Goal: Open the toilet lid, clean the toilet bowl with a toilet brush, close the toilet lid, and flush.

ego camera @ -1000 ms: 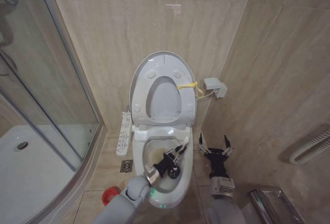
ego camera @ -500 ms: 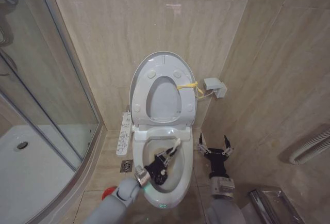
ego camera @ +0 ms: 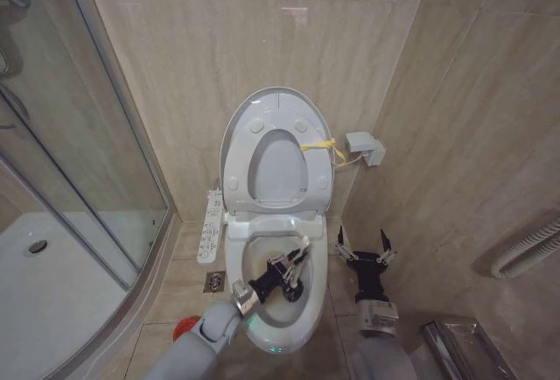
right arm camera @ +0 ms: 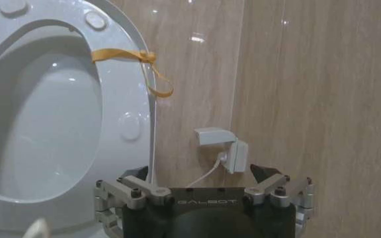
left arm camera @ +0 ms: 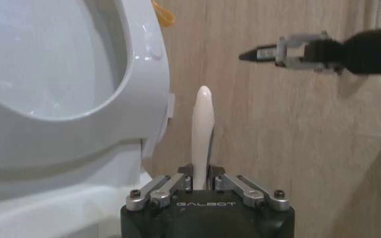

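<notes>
From my head view, the toilet lid stands raised against the tiled wall in the centre of the frame, the ring seat up with it and a yellow tie at its right edge. Below it the toilet bowl lies open in the lower centre. My left end effector reaches in over the bowl from the lower left, clamped on the toilet brush, whose white handle points up and right while the dark head sits low inside the bowl. My right end effector hangs just right of the bowl, fingers spread apart, gripping nothing. A red cup holder sits on the floor at lower left.

In my left wrist view, the brush handle rises from between my closed fingers, with the raised seat ring at the frame's left and the right end effector at upper right.

In my right wrist view, my fingers stand apart in front of the raised lid, its yellow tie and a wall socket.
</notes>
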Robot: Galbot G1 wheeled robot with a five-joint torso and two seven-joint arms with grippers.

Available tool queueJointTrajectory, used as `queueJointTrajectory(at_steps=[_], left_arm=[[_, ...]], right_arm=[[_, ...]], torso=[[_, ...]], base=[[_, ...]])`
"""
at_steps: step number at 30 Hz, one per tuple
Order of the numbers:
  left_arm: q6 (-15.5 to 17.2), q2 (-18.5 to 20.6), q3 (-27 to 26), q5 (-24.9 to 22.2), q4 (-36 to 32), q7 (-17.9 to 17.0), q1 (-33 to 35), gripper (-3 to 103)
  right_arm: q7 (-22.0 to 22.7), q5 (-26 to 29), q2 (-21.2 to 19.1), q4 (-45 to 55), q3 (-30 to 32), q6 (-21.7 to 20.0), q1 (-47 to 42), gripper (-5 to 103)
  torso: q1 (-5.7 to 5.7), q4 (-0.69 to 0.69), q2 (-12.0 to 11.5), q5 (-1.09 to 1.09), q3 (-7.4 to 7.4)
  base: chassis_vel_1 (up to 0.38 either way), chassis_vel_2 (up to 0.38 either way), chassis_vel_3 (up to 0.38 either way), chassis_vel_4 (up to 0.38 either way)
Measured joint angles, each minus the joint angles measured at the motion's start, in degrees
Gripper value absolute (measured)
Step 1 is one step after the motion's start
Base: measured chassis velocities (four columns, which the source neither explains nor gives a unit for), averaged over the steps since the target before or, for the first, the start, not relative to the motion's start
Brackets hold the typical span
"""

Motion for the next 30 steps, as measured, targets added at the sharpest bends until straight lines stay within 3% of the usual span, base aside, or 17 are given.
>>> queueJointTrajectory(at_steps=[7,12,22,30], left_arm=[[-1.59,1.32,-1.34,0.34,3.27,2.18,-0.55,15],[-2.08,0.76,-3.30,3.51,6.27,2.12,-3.05,15],[-1.92,-0.68,-1.64,2.78,1.63,1.98,-0.57,15],[-2.96,0.40,-2.06,2.51,5.10,2.60,-0.10,15]], right_arm=[[0.00,0.00,0.00,0.00,0.00,0.00,0.00,100],[0.00,0.00,0.00,0.00,0.00,0.00,0.00,100],[0.00,0.00,0.00,0.00,0.00,0.00,0.00,100],[0.00,0.00,0.00,0.00,0.00,0.00,0.00,100]], torso=[[0.00,0.01,0.00,0.00,0.00],[0.00,0.01,0.00,0.01,0.00],[0.00,0.00,0.00,0.00,0.00],[0.00,0.01,0.00,0.00,0.00]], base=[[0.000,0.000,0.000,0.000],[0.000,0.000,0.000,0.000],[0.000,0.000,0.000,0.000],[0.000,0.000,0.000,0.000]])
